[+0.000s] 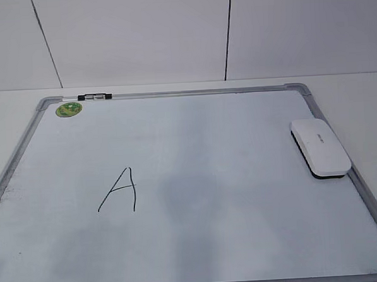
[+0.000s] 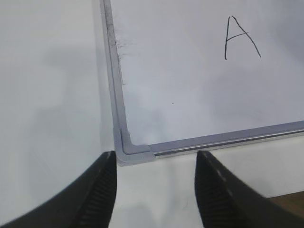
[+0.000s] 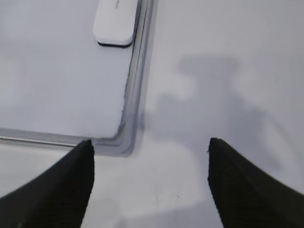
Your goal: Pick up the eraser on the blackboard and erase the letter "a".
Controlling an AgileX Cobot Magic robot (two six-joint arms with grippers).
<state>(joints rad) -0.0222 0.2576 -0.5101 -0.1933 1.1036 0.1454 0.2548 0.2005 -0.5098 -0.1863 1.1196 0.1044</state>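
Observation:
The white eraser (image 1: 320, 147) lies flat at the right edge of the whiteboard (image 1: 254, 194), dark felt down; its near end (image 3: 115, 23) shows in the right wrist view. The small letter "a" shows in no view; only a large angular capital "A" (image 1: 119, 190) (image 2: 241, 38) is drawn left of centre. A faint grey smudge (image 1: 191, 188) lies right of it. My left gripper (image 2: 156, 164) hangs open and empty over the table by the board's near-left corner (image 2: 134, 153). My right gripper (image 3: 149, 156) is open and empty beside the near-right corner (image 3: 124, 141). Neither arm appears in the exterior view.
A green round sticker (image 1: 68, 109) sits in the far-left corner of the board. A black-capped marker (image 1: 94, 96) rests on the far frame. White tabletop (image 3: 223, 71) surrounds the board, and a panelled wall (image 1: 139, 36) stands behind.

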